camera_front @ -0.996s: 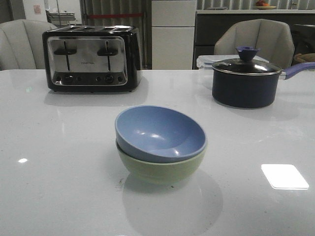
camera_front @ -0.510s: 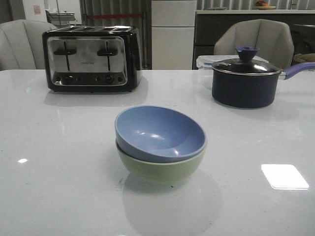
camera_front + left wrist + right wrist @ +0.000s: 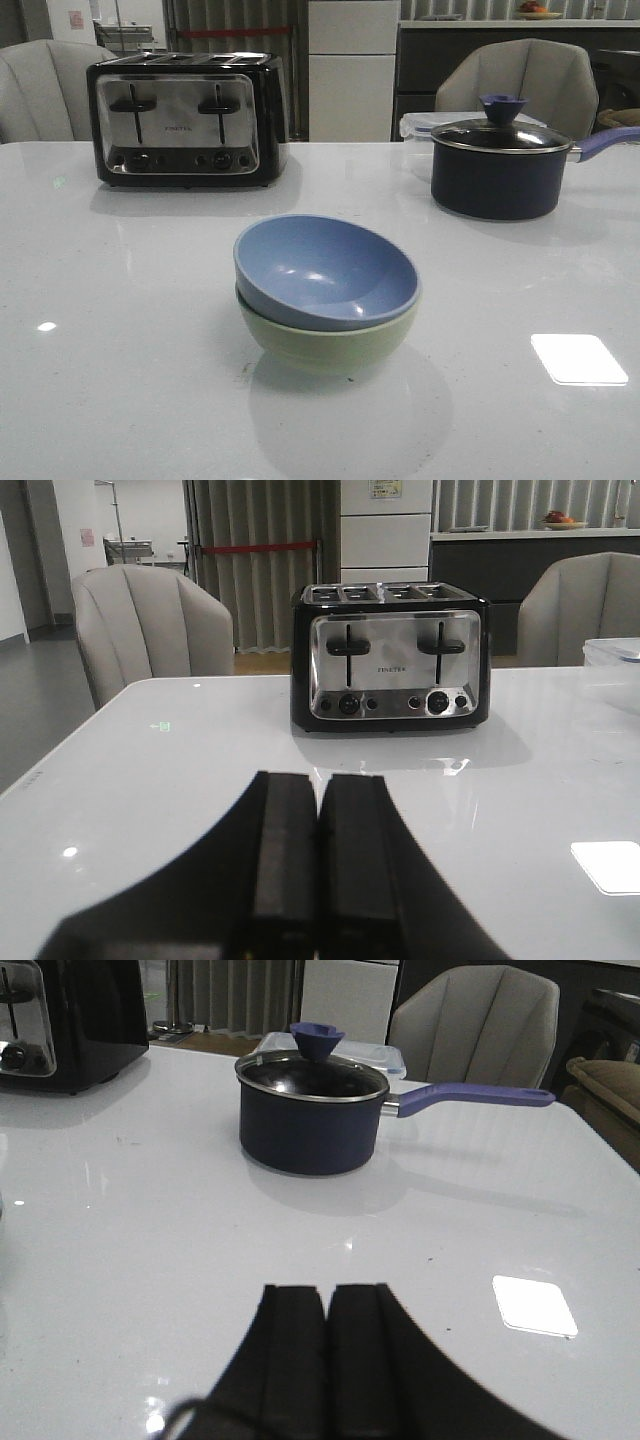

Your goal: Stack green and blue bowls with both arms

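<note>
In the front view the dusty blue bowl point(image 3: 325, 268) sits tilted inside the pale green bowl point(image 3: 325, 343) at the middle of the white table. Neither arm shows in the front view. My left gripper point(image 3: 320, 780) is shut and empty, low over the table and facing the toaster. My right gripper point(image 3: 328, 1292) is shut and empty, low over the table and facing the saucepan. The bowls do not show in the left wrist view, and only a sliver of a bowl shows at the left edge of the right wrist view.
A black and steel toaster point(image 3: 185, 118) stands at the back left, also in the left wrist view point(image 3: 390, 655). A dark lidded saucepan point(image 3: 497, 165) with a purple handle stands at the back right, also in the right wrist view point(image 3: 312, 1110). Chairs stand behind the table.
</note>
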`<state>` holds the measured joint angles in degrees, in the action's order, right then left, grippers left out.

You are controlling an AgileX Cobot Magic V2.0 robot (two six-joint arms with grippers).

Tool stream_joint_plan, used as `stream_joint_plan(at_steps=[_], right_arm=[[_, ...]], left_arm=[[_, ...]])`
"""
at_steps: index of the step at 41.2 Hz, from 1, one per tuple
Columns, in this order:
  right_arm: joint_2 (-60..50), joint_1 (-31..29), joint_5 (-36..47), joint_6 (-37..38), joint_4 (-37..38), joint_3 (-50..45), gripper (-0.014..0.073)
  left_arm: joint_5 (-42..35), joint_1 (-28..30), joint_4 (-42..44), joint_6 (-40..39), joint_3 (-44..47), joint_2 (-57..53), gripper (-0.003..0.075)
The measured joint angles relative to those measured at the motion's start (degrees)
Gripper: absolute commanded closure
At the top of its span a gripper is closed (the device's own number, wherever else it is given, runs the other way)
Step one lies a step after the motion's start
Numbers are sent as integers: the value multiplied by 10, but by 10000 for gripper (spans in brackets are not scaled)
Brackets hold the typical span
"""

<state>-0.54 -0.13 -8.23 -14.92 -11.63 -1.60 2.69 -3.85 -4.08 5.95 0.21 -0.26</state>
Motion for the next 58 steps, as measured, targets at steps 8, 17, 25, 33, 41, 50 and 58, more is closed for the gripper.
stream_joint_plan(at_steps=[8,17,25,33,41,50,58], right_arm=[[0,0,36,13,5,0,567],[-1,0,68,131,97,0,567],[-1,0,68,149,109,0,567],[-1,-4,68,149,110,0,567],[-1,-7,69,149,111,0,567],[-1,-7,69,149,111,0,567],[-1,-7,69,149,111,0,567]], left_arm=[[0,0,0,0,0,0,627],[0,0,0,0,0,0,627],[0,0,0,0,0,0,627],[0,0,0,0,0,0,627],[0,0,0,0,0,0,627],[0,0,0,0,0,0,627],[0,0,0,0,0,0,627]])
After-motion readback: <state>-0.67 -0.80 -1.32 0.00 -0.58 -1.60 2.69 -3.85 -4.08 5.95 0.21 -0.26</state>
